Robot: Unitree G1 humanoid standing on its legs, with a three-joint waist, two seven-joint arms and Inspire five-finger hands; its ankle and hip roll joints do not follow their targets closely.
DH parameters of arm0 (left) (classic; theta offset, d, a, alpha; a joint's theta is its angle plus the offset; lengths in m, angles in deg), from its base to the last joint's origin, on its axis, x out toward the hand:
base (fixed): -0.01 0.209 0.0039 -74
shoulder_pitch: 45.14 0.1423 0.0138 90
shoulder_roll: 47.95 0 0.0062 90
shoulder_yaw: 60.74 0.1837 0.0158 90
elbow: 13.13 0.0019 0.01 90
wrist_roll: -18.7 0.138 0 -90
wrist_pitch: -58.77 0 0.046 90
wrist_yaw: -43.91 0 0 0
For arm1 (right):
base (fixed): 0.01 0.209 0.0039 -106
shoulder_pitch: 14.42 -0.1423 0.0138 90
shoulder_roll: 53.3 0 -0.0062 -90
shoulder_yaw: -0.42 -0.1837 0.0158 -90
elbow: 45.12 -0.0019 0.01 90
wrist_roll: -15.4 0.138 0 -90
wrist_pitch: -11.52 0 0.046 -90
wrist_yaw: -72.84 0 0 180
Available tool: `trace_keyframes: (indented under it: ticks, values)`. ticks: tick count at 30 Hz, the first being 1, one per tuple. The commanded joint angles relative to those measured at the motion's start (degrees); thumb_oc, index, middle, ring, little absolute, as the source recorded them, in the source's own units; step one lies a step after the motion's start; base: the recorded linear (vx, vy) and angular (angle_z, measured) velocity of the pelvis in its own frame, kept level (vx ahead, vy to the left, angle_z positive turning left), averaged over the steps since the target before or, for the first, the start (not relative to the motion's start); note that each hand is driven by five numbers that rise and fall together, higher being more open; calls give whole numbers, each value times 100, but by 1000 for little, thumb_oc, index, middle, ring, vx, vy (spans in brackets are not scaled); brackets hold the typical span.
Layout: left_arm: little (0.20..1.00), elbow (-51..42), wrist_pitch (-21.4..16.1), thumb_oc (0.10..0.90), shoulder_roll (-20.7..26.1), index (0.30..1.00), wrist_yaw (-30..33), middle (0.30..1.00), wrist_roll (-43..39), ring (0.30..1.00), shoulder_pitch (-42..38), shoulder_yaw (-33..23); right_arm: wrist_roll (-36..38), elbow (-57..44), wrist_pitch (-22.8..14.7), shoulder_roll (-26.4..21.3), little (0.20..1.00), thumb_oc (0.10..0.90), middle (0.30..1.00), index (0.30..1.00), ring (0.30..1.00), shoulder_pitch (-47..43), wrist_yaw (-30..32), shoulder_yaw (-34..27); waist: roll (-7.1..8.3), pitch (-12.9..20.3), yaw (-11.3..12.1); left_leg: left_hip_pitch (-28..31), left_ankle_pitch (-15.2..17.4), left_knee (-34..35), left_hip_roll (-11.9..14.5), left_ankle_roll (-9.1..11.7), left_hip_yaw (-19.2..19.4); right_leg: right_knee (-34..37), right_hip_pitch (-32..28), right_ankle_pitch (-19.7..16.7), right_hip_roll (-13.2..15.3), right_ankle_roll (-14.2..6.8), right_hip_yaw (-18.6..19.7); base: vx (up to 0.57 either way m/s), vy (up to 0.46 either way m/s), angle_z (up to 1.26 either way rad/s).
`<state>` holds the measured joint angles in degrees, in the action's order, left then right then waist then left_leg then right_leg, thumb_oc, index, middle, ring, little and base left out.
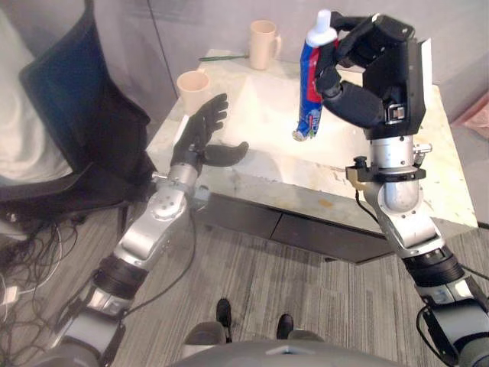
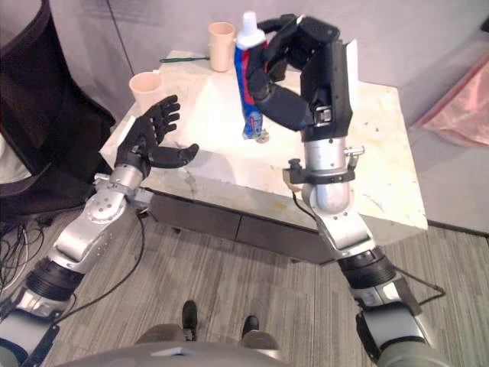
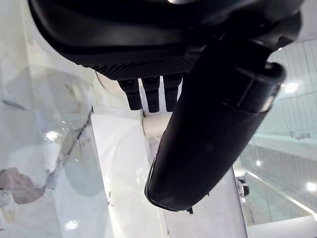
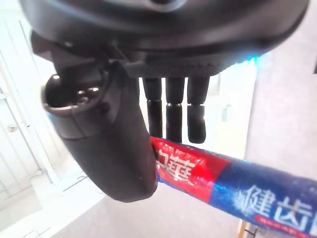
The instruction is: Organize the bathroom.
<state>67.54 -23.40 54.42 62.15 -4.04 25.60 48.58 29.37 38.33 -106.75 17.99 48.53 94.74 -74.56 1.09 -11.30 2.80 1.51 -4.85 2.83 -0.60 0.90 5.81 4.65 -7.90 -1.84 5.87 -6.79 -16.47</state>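
The place looks like a staged bathroom corner inside an office or lab, not a real home bathroom. A pale marble-patterned counter (image 1: 451,191) with a shallow sink (image 1: 267,107) set into it stands on dark drawer fronts (image 1: 306,229), and bathroom things sit with it: two beige cups (image 1: 263,43) (image 1: 192,86), a green toothbrush (image 1: 223,57) lying near the far edge, and a toothpaste tube (image 1: 312,84) held above the basin. Around it the setting is office-like: grey striped carpet (image 1: 267,290) on the floor, plain grey partition walls (image 1: 199,23) behind, a dark swivel chair (image 1: 84,115) beside the counter, and loose cables (image 1: 30,252) under that chair.
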Motion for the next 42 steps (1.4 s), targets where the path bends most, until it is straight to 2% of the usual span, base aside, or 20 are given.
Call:
trace_keyframes:
  ticks: [1,2,3,4,5,6,7,10,13,16,17,19,23,26,27,31,32,35,42]
  values:
    - [900,-362,-509,800,-159,900,-106,900,484,900,-227,-174,-75,-250,-928,81,300,400,300,300,300,-1035,481,-274,239,191,201,-469,1014,-2038,-238,250,245,13,-112,328,-238,100,-304,61,-6,73]
    - [900,-390,-625,800,-202,900,-364,900,513,900,76,-168,-97,-207,-978,133,300,400,300,300,300,-1093,619,-319,239,87,361,-747,970,-2127,-152,265,383,-4,-167,315,-194,109,-502,61,-6,73]
    - [900,-390,-625,800,-202,900,-364,900,513,900,76,-168,-97,-207,-978,133,300,400,300,300,300,-1093,619,-319,239,87,361,-747,970,-2127,-152,265,383,-4,-167,315,-194,109,-502,122,92,52]
    - [900,-357,-758,800,-193,900,-593,900,582,900,279,-173,-251,-140,-1004,214,300,400,300,300,300,-1126,755,-319,196,62,410,-678,933,-1764,-21,251,651,-18,-201,341,-189,90,-657,210,182,42]
    - [900,-332,-838,800,-168,900,-772,900,521,900,469,-72,-405,-72,-1037,232,300,400,300,300,300,-1132,1014,-304,64,73,403,-569,576,-1088,214,306,1164,-13,-270,387,-223,64,-896,333,215,77]
    - [900,-314,-823,800,-158,900,-866,900,377,900,525,-45,-483,-57,-1068,210,300,400,300,300,300,-1094,1145,-329,24,99,397,-524,523,-912,296,380,1260,3,-353,490,-245,44,-916,279,189,90]
    - [900,-308,-775,800,-141,900,-957,900,290,900,580,-36,-608,-39,-1084,180,300,400,300,300,300,-1059,1278,-339,-4,77,406,-535,380,-855,343,354,1420,-26,-367,485,-233,70,-1050,197,121,111]
    - [900,-327,-747,800,-101,900,-884,900,230,900,727,41,-524,97,-1193,117,300,400,300,300,300,-1081,1383,-343,-37,110,500,-500,430,-716,197,308,1217,-54,-397,505,-169,33,-1087,148,124,52]
    - [900,-390,-615,800,-38,900,-969,900,40,900,998,86,-699,310,-1260,-52,300,400,300,300,300,-1097,1721,-404,-113,263,605,-139,470,-235,28,177,970,-371,-355,644,-29,-72,-1237,235,145,-13]
    - [900,-324,-703,800,58,900,-1210,900,-34,900,1149,180,-866,478,-1269,-148,300,400,300,300,300,-1055,2108,-597,-187,318,595,109,480,-32,20,47,820,-1310,-129,963,172,-121,-1303,210,94,38]
    - [900,-324,-725,800,100,900,-1341,900,48,900,1172,226,-1077,596,-1268,-170,300,400,300,300,300,-1011,2346,-710,-244,274,546,230,539,-11,-4,-68,636,-2102,172,957,342,-180,-1210,186,74,31]
    - [900,-299,-780,800,130,900,-1411,900,76,900,1162,297,-1161,714,-1302,-187,300,400,300,300,300,-1007,2486,-769,-260,234,513,303,582,8,-39,-119,476,-2404,346,966,421,-202,-1115,174,-1,55]
    - [900,-276,-744,800,158,900,-1436,900,84,900,1028,497,-1283,819,-1167,-217,300,400,300,300,300,-1133,2644,-893,-237,203,425,362,602,63,-63,-59,180,-1632,367,880,205,-146,-892,135,-115,63]
    - [900,-296,-747,800,118,900,-1364,900,53,900,1016,570,-1199,525,-1131,-237,300,400,300,300,300,-1001,2486,-955,-105,248,217,407,738,79,-237,-49,32,-533,538,143,146,-325,-349,130,-101,42]
    - [900,-280,-793,800,79,900,-1325,900,81,900,1052,583,-1166,367,-1095,-190,300,400,300,300,300,-927,2275,-960,-128,225,120,454,807,42,-218,-74,1,-652,731,92,129,-367,-123,121,-57,39]
    - [900,-164,-899,800,18,900,-1229,900,118,900,1003,654,-916,312,-1045,-162,300,400,300,300,300,-902,1856,-876,-75,279,113,492,855,94,-205,-77,35,-551,688,78,108,-325,-219,55,-59,30]
    - [900,-184,-867,800,-24,900,-1141,900,6,900,1033,686,-655,248,-936,-182,300,400,300,300,300,-830,1597,-838,-51,326,104,485,848,97,-204,-70,11,-429,624,50,65,-312,-183,78,-61,-14]
    - [900,-210,-798,800,-79,900,-1113,900,0,900,1118,691,-527,-9,-666,-185,300,400,300,300,300,-646,1334,-753,-13,397,98,497,864,105,-180,-57,84,-256,483,63,21,-266,-218,91,-42,-13]
    - [900,-99,-847,800,-113,900,-885,900,37,900,1107,839,-228,-440,-576,-135,300,400,300,300,300,-394,769,-660,-14,458,6,525,892,134,-165,-49,201,-98,311,129,-56,-235,-157,17,-8,0]
